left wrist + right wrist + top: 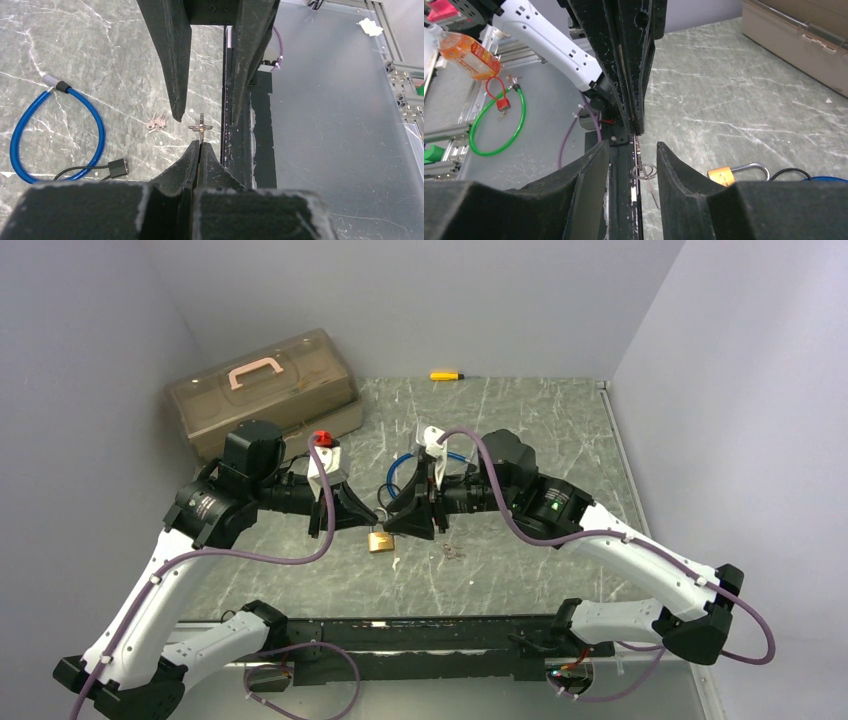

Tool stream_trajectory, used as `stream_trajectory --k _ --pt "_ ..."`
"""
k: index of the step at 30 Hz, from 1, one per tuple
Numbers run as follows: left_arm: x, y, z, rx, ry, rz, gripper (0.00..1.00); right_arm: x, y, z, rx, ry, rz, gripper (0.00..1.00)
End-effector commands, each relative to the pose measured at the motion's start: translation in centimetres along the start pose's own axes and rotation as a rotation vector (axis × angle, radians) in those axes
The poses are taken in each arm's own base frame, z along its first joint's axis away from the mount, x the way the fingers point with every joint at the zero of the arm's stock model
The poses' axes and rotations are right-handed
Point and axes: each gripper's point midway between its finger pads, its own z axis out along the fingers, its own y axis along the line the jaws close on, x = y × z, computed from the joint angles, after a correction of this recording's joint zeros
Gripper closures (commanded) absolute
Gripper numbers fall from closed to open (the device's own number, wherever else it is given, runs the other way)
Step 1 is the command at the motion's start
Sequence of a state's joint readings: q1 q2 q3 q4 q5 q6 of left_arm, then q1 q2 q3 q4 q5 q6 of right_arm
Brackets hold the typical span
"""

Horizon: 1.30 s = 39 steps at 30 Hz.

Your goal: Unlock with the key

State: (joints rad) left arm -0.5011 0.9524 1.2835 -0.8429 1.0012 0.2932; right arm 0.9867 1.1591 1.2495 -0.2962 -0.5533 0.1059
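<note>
Pinching the key [201, 129] between fully closed fingers, the left tool [200, 146] holds it up off the counter [100, 60], edge-on, with a thin wire ring [644, 172] hanging from it. The right tool [633, 150] faces it tip to tip. Its fingers are parted, one on each side of the key, and it grips nothing; whether either finger brushes the key cannot be told. Just below the two meeting tips, on the side toward the arm bases, the brass padlock [380, 540] lies flat on the counter, apart from the key. A loose bunch of keys [452, 553] lies on the counter near it, on the right tool's side. Beyond the tips is a blue cable lock [55, 135]. Farther out, past the left tool, stands a brown toolbox [265, 390] with a pink handle.
</note>
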Motion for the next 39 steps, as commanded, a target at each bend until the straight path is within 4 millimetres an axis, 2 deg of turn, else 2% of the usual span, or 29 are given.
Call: stream_trajectory --k 1,16,19,25,37,38,39 --pt "-1.8 -1.3 -0.6 0.027 -0.045 0.048 1.0 -2.3 0.6 0.0 -0.064 -0.089 -0.022 0.59" --pt "-2.4 -1.1 -0.6 0.022 -0.052 0.052 1.0 -0.3 0.8 0.4 -0.138 -0.042 0.035 0.65" --pt "-2.5 -1.0 -0.6 0.021 -0.054 0.053 1.0 -0.5 0.7 0.4 -0.14 -0.046 0.038 0.73" --pt "-2.8 -1.1 -0.6 0.024 -0.058 0.056 1.0 -0.6 0.4 0.7 -0.136 -0.057 0.048 1.0" --pt "-3.2 -0.8 -0.6 0.01 -0.066 0.053 1.0 0.7 -0.1 1.0 -0.13 -0.074 0.105 1.0" --pt "-3.2 -0.7 -0.6 0.007 -0.067 0.049 0.95 0.6 0.0 0.8 -0.141 -0.081 0.115 1.0" --pt "-3.2 -0.6 -0.5 0.003 -0.068 0.044 0.8 0.4 -0.1 0.6 -0.145 -0.094 0.129 1.0"
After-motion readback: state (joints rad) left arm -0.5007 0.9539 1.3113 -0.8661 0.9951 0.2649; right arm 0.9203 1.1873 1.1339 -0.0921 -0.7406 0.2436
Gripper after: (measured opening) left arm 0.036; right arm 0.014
